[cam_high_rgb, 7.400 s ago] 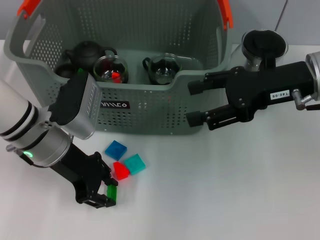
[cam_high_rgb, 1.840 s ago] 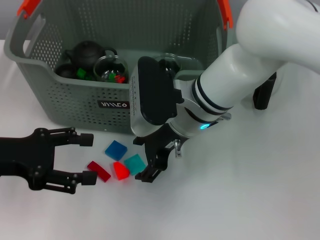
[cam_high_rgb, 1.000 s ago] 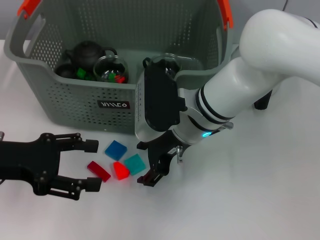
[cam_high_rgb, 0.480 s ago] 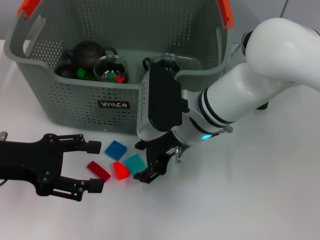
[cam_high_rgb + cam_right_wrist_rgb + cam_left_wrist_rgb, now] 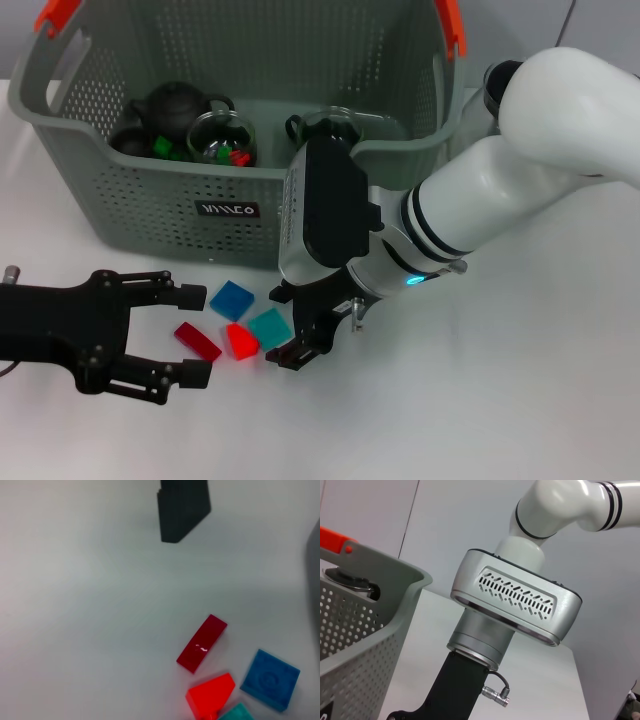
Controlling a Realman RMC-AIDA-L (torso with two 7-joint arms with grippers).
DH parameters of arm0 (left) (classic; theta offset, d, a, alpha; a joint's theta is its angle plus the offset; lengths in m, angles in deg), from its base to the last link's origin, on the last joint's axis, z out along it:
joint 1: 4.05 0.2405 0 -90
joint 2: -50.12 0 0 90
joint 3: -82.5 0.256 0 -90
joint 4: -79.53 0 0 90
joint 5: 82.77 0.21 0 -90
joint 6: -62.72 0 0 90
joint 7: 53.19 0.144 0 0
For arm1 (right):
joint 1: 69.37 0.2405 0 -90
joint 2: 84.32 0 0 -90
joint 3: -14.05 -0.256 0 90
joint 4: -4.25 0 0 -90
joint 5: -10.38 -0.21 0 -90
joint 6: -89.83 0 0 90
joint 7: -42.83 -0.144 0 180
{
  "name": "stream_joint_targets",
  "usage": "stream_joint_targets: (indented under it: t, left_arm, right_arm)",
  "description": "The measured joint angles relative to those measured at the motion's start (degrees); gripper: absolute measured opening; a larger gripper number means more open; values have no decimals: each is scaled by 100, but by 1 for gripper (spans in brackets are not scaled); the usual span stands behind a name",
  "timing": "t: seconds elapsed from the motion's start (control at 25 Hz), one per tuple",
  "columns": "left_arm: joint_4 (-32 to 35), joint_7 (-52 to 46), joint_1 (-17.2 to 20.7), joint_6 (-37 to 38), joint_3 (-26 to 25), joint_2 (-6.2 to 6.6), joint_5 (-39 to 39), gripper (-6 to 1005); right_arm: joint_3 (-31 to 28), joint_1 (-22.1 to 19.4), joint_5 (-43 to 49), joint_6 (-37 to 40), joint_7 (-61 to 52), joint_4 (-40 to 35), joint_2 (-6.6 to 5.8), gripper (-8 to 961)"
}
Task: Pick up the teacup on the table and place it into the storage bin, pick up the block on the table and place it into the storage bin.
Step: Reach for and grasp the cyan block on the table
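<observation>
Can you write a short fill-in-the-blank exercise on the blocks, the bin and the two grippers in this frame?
1. The number of loose blocks on the table is ____.
2. The storage bin has handle clips coloured ____.
3. The block nearest the right gripper is the ____ one.
4. The left gripper has its fingers ____.

Missing words: four; orange; teal; open

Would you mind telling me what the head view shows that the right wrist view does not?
Only the head view shows the storage bin with a dark teapot and glass cups inside, both arms, the open left gripper and the right gripper lowered beside the blocks. Both views show a dark grey fingertip above bare table. Both show the dark red block, red block, blue block and teal block.
</observation>
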Motion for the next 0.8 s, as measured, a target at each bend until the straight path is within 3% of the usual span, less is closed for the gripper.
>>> stream_joint_targets:
  t: [0.8]
  left_arm:
    - [16, 11, 1, 0, 73, 3, 3, 931]
  right_arm:
    - [307, -133, -316, -329, -36, 4, 0, 758]
